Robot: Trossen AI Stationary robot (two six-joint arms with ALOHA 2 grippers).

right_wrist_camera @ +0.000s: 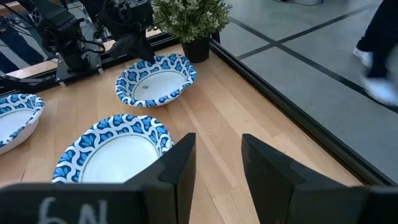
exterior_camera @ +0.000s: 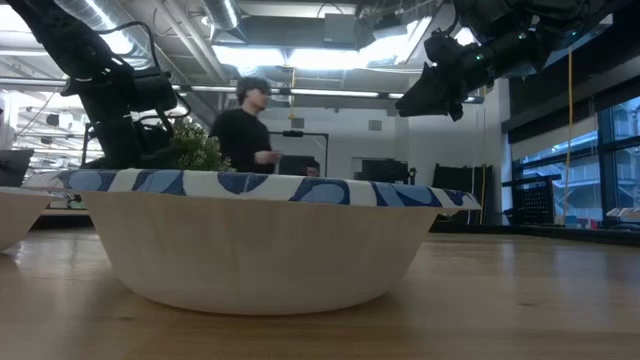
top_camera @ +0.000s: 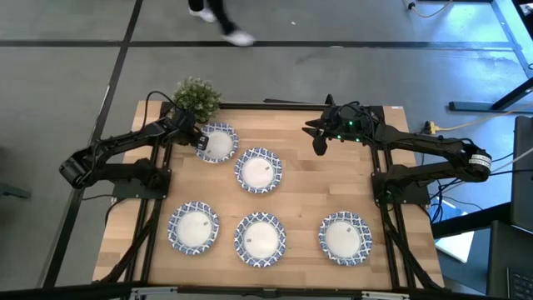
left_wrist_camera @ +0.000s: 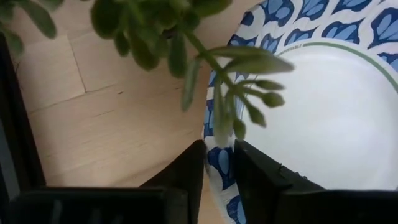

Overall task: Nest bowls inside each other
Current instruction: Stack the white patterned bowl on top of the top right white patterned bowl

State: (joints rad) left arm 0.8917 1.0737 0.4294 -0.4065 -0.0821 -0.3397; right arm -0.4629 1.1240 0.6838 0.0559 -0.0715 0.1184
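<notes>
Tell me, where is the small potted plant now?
In the high view the potted plant stands at the table's far left corner, just beyond the bowl whose rim the left hand pinches.

Five bowls on the pale wooden table (top_camera: 304, 208), such as the one at ten o'clock (top_camera: 216, 142), are white inside with a blue-and-white leaf-like rim pattern. The plant (top_camera: 197, 97) at eleven o'clock is green. Both arms are dark.

Plant (top_camera: 197, 96) behind rear-left bowl (top_camera: 216, 142); three bowls along front.
</notes>
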